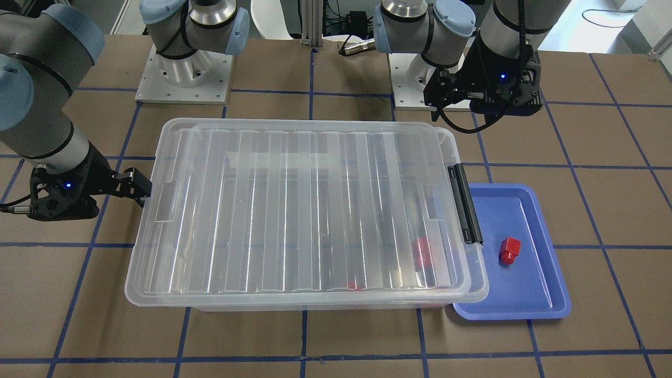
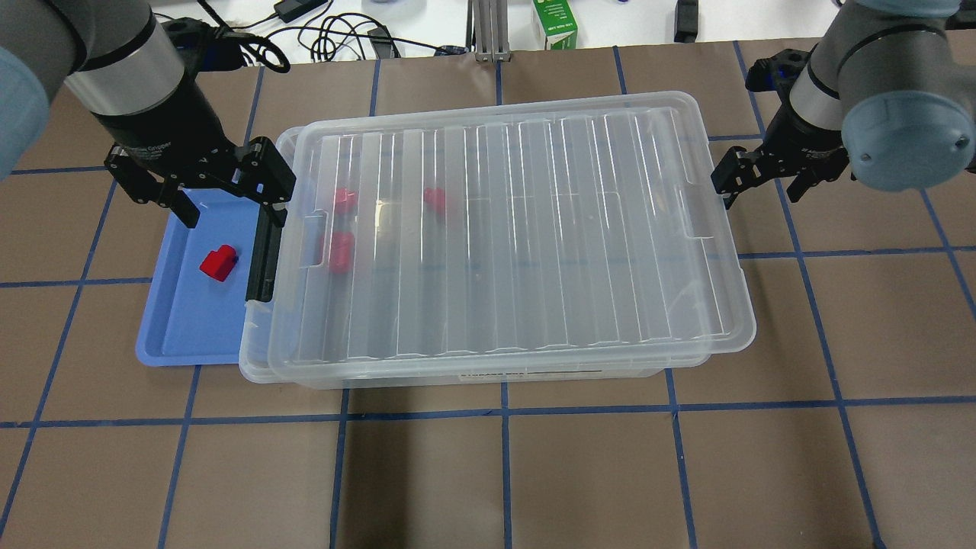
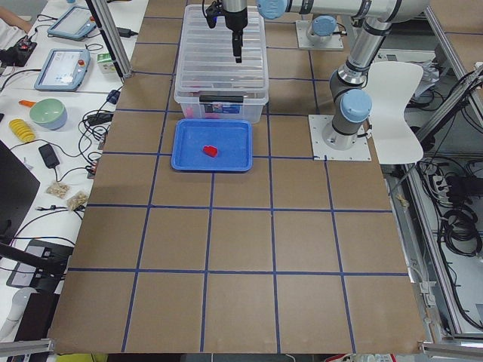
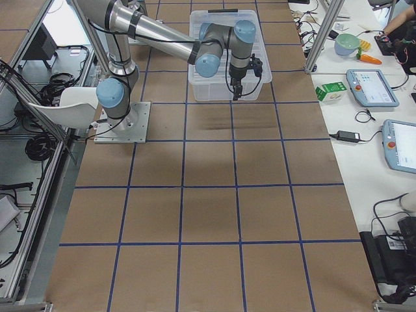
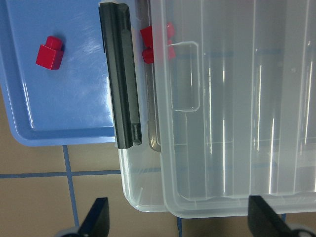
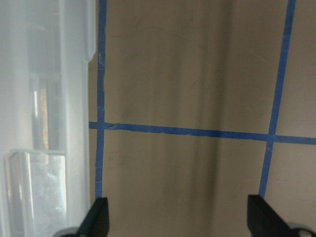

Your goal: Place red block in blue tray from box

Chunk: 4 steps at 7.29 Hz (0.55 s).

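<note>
The red block (image 1: 509, 250) lies in the blue tray (image 1: 525, 294), also in the overhead view (image 2: 219, 262) and the left wrist view (image 5: 50, 52). The tray (image 2: 183, 328) abuts the latch end of the clear box (image 2: 518, 229), whose ribbed lid lies on it, slightly shifted. The black latch bar (image 2: 263, 255) faces the tray. My left gripper (image 2: 232, 213) is open and empty, hovering above the tray's far end and the box corner. My right gripper (image 2: 762, 191) is open and empty beside the box's other end, over the table.
Other red pieces (image 2: 343, 200) lie inside the box near the latch end. A green carton (image 2: 554, 23) and cables sit beyond the table's back edge. A side bench with tablets and a bowl (image 3: 45, 113) runs along the far side.
</note>
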Available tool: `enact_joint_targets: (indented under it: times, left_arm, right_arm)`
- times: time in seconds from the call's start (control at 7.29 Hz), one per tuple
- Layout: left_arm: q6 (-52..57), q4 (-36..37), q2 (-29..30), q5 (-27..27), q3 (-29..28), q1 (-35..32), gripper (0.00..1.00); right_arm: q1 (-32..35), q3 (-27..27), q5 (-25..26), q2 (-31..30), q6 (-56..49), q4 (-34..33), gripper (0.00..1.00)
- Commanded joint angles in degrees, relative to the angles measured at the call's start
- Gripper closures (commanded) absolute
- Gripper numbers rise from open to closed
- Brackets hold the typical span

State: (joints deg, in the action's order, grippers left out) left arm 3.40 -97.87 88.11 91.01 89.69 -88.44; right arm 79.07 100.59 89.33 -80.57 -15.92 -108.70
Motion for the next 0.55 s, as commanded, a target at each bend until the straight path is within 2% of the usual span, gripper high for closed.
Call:
enact_joint_targets:
  times: [0.0, 0.41]
  left_arm:
    - [0.0, 0.0, 0.0, -0.1, 0.0, 0.3, 0.00]
    - [0.0, 0.0, 0.0, 0.0, 0.0, 0.3, 0.00]
  right_arm:
    - [2.0, 0.0, 0.0, 0.1, 0.1, -0.1, 0.00]
    - [2.3, -1.3, 0.1, 0.4, -0.4, -1.9, 0.00]
